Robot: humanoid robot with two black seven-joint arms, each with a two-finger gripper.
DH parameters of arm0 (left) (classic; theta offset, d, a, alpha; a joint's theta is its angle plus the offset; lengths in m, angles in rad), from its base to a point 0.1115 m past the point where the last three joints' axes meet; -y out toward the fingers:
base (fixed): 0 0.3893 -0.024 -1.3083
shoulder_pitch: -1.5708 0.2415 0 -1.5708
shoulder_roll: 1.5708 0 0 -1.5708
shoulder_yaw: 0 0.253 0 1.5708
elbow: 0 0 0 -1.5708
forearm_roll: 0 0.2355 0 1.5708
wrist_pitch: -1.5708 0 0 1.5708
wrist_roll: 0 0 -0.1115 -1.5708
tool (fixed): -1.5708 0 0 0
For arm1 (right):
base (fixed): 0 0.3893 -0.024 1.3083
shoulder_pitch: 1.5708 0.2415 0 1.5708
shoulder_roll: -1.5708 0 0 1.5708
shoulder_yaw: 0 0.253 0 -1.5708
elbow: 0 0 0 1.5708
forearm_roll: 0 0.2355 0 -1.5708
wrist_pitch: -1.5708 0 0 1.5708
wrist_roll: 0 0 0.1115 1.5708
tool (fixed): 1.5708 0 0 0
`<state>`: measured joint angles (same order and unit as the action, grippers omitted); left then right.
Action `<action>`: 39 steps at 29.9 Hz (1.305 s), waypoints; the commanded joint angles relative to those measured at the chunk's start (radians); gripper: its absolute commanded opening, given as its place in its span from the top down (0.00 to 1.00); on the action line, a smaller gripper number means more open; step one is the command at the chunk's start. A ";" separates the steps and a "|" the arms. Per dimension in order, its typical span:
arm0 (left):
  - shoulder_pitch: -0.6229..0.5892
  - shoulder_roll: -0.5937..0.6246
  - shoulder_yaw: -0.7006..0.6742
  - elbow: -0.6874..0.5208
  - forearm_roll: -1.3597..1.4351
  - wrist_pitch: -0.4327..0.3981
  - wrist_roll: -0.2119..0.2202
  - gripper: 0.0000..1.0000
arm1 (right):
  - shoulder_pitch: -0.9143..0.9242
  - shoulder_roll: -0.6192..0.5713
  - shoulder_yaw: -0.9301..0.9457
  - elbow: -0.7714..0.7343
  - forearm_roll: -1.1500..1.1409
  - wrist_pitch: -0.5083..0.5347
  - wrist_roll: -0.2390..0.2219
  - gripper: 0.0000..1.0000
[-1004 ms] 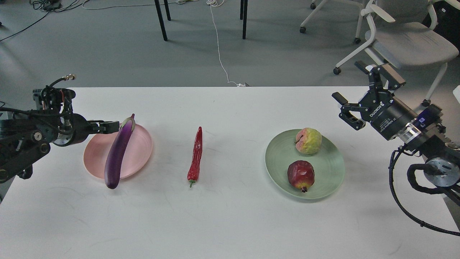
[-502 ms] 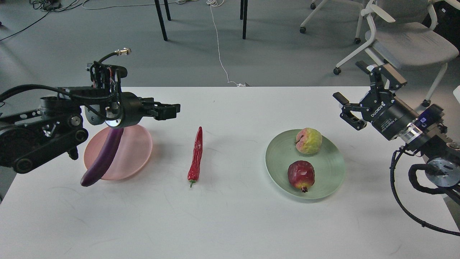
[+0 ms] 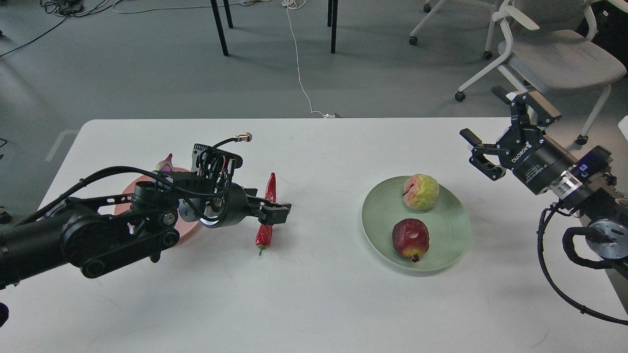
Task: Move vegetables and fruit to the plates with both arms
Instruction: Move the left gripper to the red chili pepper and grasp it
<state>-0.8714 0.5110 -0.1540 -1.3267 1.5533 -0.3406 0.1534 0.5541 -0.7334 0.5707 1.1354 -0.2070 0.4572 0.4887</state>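
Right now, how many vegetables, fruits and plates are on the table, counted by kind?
Vegetables: 2, the eggplant, mostly hidden behind my left arm, and the red chili pepper.
Fruits: 2, the yellow-green fruit and the dark red fruit.
Plates: 2, the pink plate and the green plate.
Total: 6.

The table is smooth matt white with faint scuffs. The green plate looks matt, the chili wrinkled and glossy, and the dark red fruit shiny. The yellow-green fruit looks dull and bumpy.
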 commanded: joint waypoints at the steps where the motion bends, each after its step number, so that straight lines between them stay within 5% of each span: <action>1: 0.012 -0.002 0.004 0.007 0.005 0.000 0.002 0.04 | -0.002 0.000 0.005 0.000 0.000 0.000 0.000 0.01; 19: 0.068 -0.046 0.004 0.069 0.079 0.000 0.008 0.06 | -0.003 -0.003 0.008 0.000 0.000 0.000 0.000 0.01; 27: 0.069 -0.046 0.005 0.078 0.080 -0.003 0.008 0.29 | -0.008 -0.003 0.011 0.000 0.000 0.000 0.000 0.01; 34: 0.077 -0.045 0.002 0.077 0.099 -0.021 0.008 0.72 | -0.008 -0.003 0.012 0.000 0.000 0.000 0.000 0.01; 39: 0.077 -0.042 0.001 0.070 0.099 -0.021 0.008 0.80 | -0.008 -0.003 0.012 0.000 0.000 0.000 0.000 0.01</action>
<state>-0.7939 0.4675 -0.1521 -1.2517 1.6532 -0.3607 0.1614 0.5461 -0.7363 0.5828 1.1352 -0.2071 0.4572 0.4887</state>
